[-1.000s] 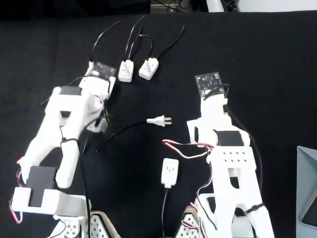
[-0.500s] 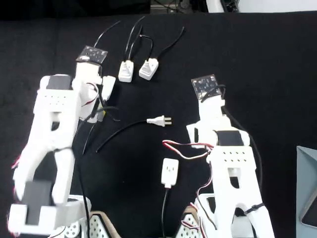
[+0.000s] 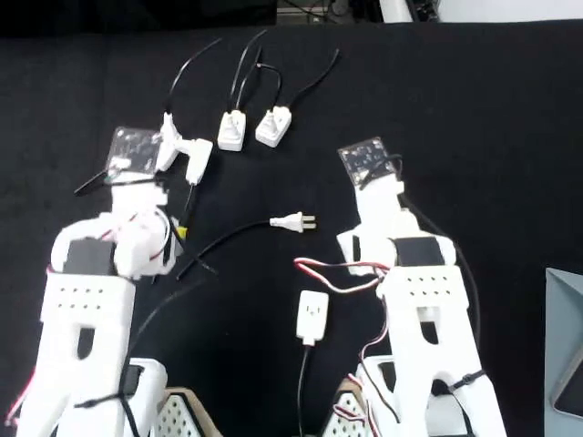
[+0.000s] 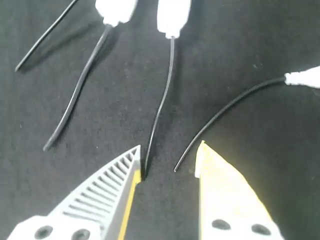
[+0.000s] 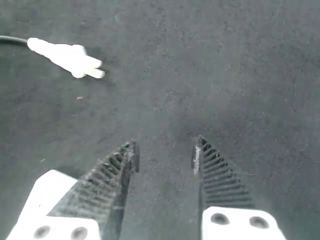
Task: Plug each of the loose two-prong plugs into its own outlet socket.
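Ribbed jaws on both arms apart, empty; white two-prong plug (image 3: 293, 221) on black cloth (image 3: 492, 137)

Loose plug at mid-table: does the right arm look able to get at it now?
Probably yes. The right gripper has its fingers open and empty, and the loose plug lies just ahead of it, off to one side, with nothing between them.

no legible text, labels, numbers or signs
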`<action>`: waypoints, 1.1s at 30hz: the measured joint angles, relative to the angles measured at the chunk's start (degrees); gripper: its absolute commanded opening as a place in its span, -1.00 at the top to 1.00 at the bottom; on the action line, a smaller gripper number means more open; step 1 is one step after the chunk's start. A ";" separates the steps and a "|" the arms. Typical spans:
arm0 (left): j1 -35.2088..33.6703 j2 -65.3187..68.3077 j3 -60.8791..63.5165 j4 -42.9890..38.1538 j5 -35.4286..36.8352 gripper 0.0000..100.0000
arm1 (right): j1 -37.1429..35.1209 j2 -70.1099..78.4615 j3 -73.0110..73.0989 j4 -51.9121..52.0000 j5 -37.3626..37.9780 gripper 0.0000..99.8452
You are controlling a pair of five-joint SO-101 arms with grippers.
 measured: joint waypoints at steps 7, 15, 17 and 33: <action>-0.44 -10.46 13.01 -5.63 5.63 0.63 | -7.38 0.00 -7.47 8.62 4.66 0.63; -0.44 -24.44 21.27 -6.86 6.15 0.63 | -10.73 0.97 -7.82 9.05 17.93 0.63; -0.44 -27.60 22.59 -6.86 6.15 0.63 | -10.73 3.43 -8.62 9.05 20.57 0.63; -0.44 -36.48 25.58 -6.86 6.15 0.63 | -17.85 37.71 -37.89 19.87 26.99 0.63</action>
